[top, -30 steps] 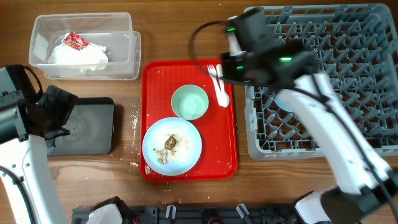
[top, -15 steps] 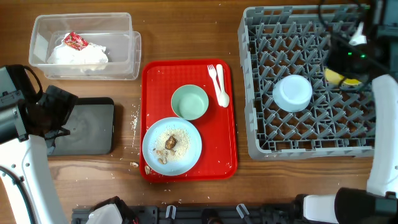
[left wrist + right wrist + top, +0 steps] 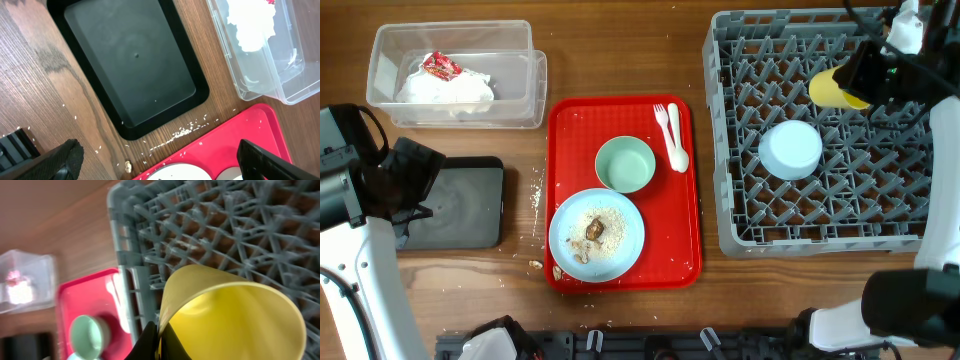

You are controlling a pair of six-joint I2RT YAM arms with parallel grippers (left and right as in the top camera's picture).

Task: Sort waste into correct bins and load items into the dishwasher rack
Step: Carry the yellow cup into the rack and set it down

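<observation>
While the right gripper is clenched on the rim of the cup, the cup lies tipped on its side over the far part of the rack. Whether the cup touches the pegs cannot be told. From the right wrist, a dark finger shows at the yellow rim, and the open mouth of the cup faces the camera. The white bowl sits in the middle of the rack, near the cup but apart from it.

The left gripper hangs wide open over the table. It holds nothing. It is over the left end of the black tray, which has nothing in it.

On the red tray sit the green bowl and the plate, touching each other. Brown scraps and pale crumbs lie on the plate. The fork and spoon lie side by side at the right edge of the red tray.

The tub stands at the far left. White napkins lie in it, with the wrapper on top. A few crumbs lie on the table between the two trays.
</observation>
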